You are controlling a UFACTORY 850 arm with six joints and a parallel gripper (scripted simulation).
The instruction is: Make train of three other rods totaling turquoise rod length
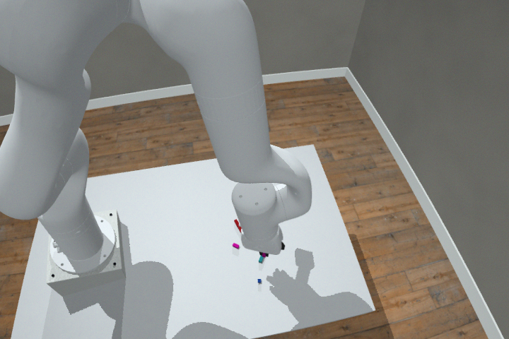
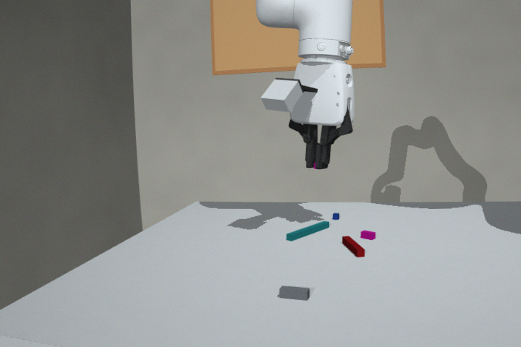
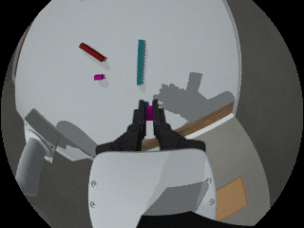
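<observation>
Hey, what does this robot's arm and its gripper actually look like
The arm is smooth, glossy white with thick rounded links and no visible cables. It stands on a square pale base plate. The gripper has a white housing, black linkages and narrow black fingers, plus a boxy grey-white block on a black bracket.

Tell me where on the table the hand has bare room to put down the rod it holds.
The hand, shut on a magenta rod, has room between the red rod and the grey rod, and left of the turquoise rod. Crowded: around the blue rod and second magenta rod.
</observation>
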